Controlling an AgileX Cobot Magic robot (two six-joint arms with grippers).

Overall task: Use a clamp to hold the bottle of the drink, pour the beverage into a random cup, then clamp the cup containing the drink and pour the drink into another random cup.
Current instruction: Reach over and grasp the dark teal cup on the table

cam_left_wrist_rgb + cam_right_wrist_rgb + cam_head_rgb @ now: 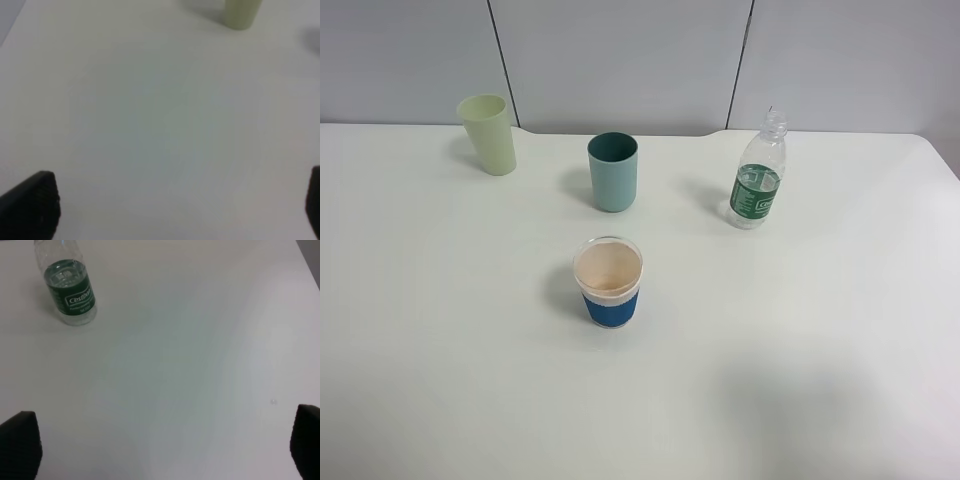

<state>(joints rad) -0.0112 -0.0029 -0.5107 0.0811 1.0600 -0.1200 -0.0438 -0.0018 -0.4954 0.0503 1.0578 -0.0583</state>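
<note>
The clear bottle [757, 180] with a green label stands uncapped at the back right of the white table; the right wrist view shows the bottle [68, 289] well away from my right gripper [165, 447], whose black fingertips [20, 442] stand wide apart over bare table. A teal tumbler [613, 171] stands upright at the back centre. The blue-banded cup [610, 283] with a peach-coloured inside sits in front of it, mid-table. My left gripper [175, 207] is open over bare table, nothing between its fingertips [32, 205]. Neither gripper shows in the high view.
A pale yellow-green tumbler [488, 133] stands at the back left, its base also in the left wrist view [241, 12]. Grey wall panels run behind the table [440, 330], whose far edge has a shallow notch.
</note>
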